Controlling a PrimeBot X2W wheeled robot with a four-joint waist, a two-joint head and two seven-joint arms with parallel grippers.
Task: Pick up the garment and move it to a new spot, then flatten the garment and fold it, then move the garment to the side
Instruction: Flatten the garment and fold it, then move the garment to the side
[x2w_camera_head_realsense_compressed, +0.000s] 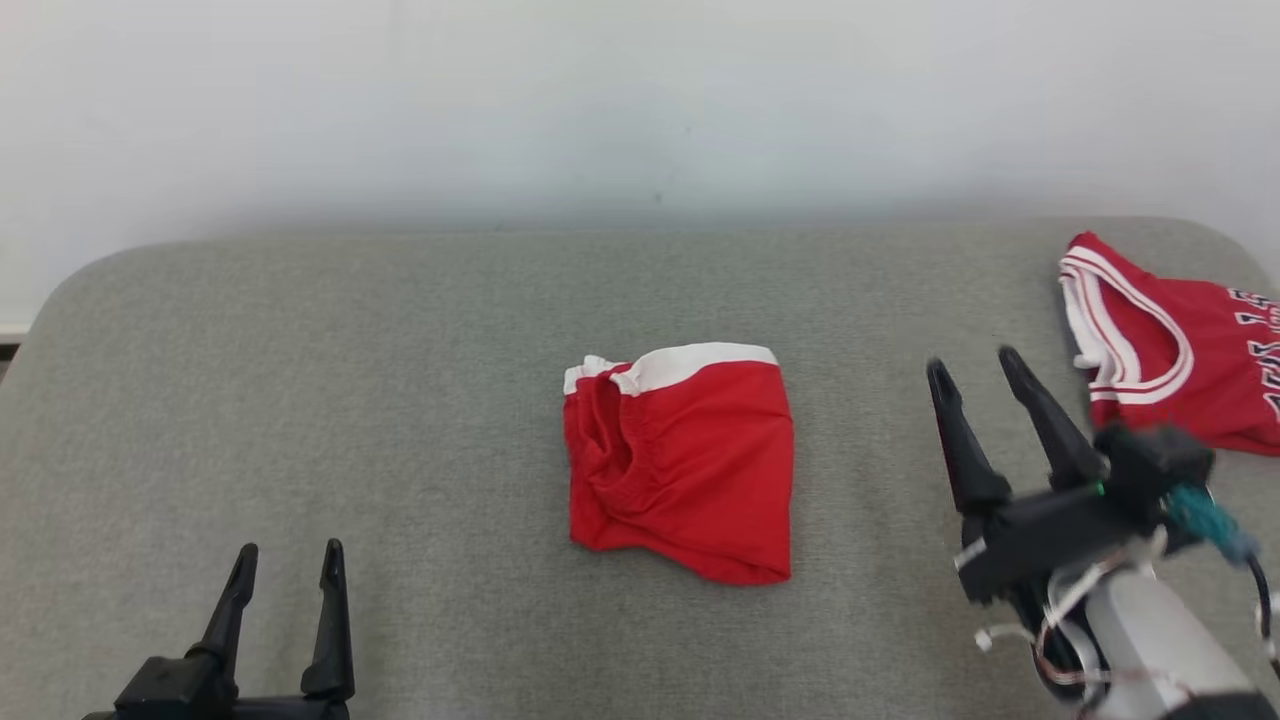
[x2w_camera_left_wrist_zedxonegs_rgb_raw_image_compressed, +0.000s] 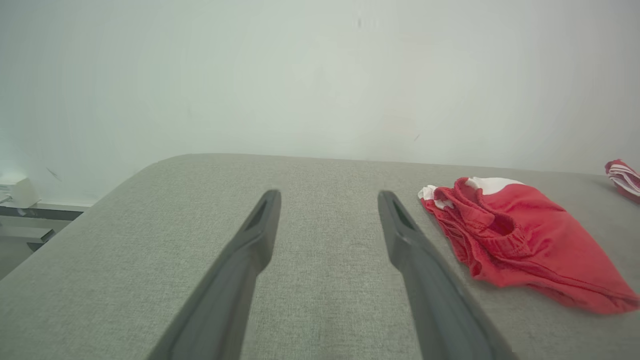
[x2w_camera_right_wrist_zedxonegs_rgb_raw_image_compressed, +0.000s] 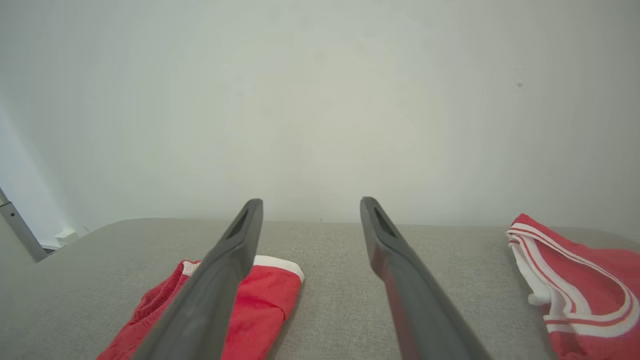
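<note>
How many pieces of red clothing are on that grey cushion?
2. The red shorts lie in the middle; a red jersey lies at the right edge, partly cut off by the picture.

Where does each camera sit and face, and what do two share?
Head view: on the head, facing forward and down at red shorts with white waistband on grey fabric surface; left pincer, right pincer, both open.
Left wrist view: on left wrist, along its fingers toward the white wall.
Right wrist view: on right wrist, likewise, along its fingers.
Shared: both wrist views show the shorts and red white-striped jersey.
</note>
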